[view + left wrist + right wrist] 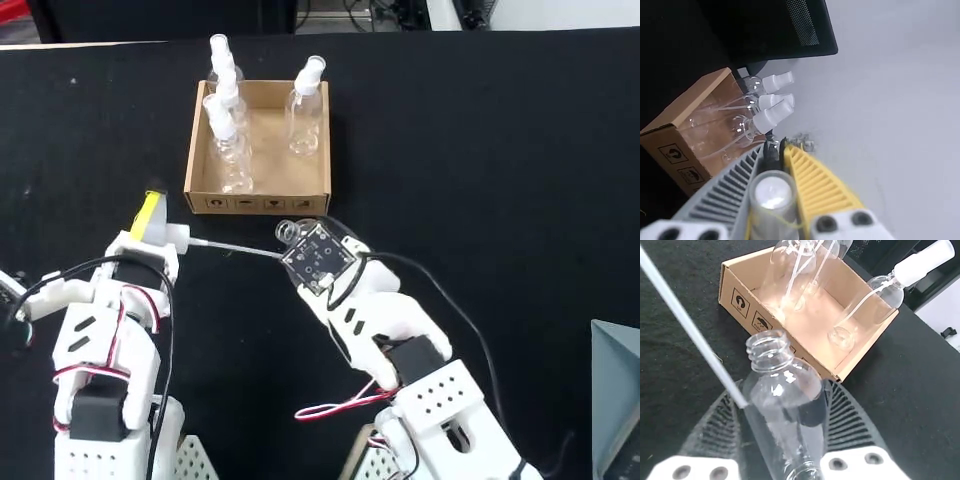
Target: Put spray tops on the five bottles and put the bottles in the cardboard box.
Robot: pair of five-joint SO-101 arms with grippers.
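Standing upright in the cardboard box (200,150) are four capped bottles (233,150), each clear with a white spray top fitted. Three are grouped along one side wall and one stands alone near the opposite wall. The box rests on the black bench (480,150), just beyond both arms.

The right fingers (782,392) are closed on the body of the open bottle (782,405), one finger on each side. This bottle is tilted, with its threaded mouth uncapped and pointing toward the box. It is held just short of the box's near wall.

The left fingers (775,149) are narrowed around the loose spray top (772,192). Its dip tube (240,250) extends across toward the open bottle. The tube tip lies at the bottle's shoulder, outside the mouth; whether it touches cannot be confirmed.

The three grouped bottles overlap, so their outlines are hard to separate. In the left wrist view the fingers hide the dip tube. In the right wrist view the lower body of the open bottle is cut off, and so are the tops of the grouped bottles.
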